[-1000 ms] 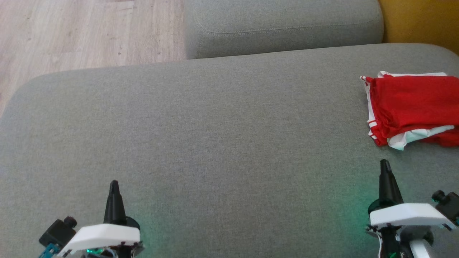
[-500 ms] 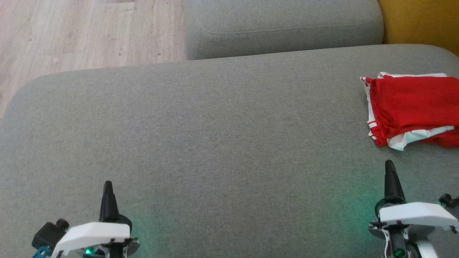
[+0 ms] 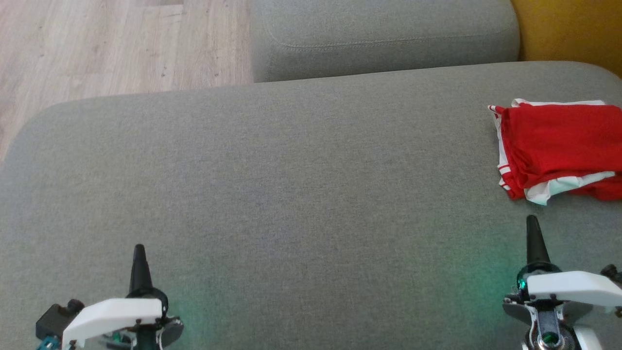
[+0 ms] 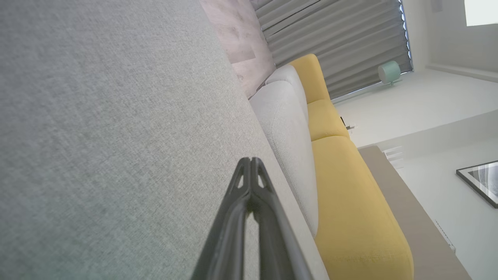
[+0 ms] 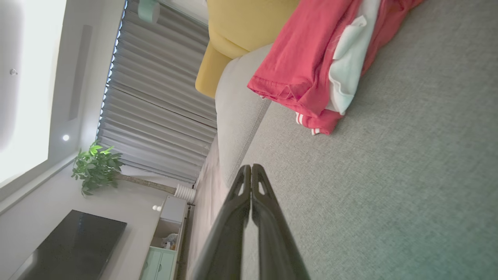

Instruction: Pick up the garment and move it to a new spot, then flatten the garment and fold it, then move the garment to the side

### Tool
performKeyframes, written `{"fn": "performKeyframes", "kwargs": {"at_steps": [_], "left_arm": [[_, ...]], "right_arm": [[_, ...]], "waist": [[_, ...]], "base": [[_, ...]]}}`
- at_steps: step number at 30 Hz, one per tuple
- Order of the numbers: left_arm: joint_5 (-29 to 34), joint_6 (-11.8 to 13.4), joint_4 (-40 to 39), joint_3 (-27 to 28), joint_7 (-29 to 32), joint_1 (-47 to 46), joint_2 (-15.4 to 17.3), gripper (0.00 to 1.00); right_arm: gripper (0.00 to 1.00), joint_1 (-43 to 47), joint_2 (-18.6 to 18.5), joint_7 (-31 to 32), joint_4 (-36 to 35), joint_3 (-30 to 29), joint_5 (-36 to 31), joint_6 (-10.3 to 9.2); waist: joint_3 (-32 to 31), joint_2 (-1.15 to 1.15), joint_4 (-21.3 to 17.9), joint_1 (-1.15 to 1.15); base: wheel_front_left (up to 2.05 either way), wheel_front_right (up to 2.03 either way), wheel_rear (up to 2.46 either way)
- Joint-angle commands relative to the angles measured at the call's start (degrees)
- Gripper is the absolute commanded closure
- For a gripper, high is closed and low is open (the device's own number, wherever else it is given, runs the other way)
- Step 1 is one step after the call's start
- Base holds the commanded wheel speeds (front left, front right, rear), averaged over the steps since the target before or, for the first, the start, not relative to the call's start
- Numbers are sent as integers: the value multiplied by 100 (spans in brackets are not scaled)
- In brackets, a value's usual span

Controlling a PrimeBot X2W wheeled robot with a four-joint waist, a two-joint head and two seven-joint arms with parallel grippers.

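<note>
- Left gripper (image 3: 139, 249): fingers pressed together, holding nothing, over the grey seat cushion (image 3: 301, 184) at the lower left.
- Right gripper (image 3: 533, 219): also closed and empty, at the lower right.
- The red and white garment (image 3: 559, 141) lies folded on the cushion's right side, just beyond the right gripper and apart from it.
- A wooden floor (image 3: 97, 43) shows past the far left.

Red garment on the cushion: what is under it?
The red garment lies folded on the grey cushion, towards its right end. White fabric, seemingly its own, pokes out beneath the near edge. Anything else under the folds is covered.
</note>
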Motion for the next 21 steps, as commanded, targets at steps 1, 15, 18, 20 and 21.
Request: {"fn": "performKeyframes", "kwargs": {"at_steps": [1, 15, 18, 20, 21], "left_arm": [[-150, -54, -219, 202, 49, -296, 55, 100], [-938, -65, -289, 412, 305, -338, 58, 100], [-1096, -67, -303, 454, 357, -346, 58, 100], [-1147, -68, -308, 468, 373, -349, 58, 100], [-1147, -68, -308, 468, 373, -349, 58, 100]], "right_arm": [[100, -325, -111, 56, -226, 43, 198, 14], [100, -388, -112, 305, -262, -60, 1181, 16], [100, -401, -111, 356, -269, -81, 1377, 17], [100, -405, -111, 372, -271, -87, 1440, 17], [100, -405, -111, 372, -271, -87, 1440, 17]], "waist": [[-2, 0, 1, 0], [-23, 0, 7, 0], [-27, 0, 8, 0], [-29, 0, 8, 0], [-29, 0, 8, 0]], "base": [[0, 0, 0], [0, 0, 0], [0, 0, 0], [0, 0, 0], [0, 0, 0]]}}
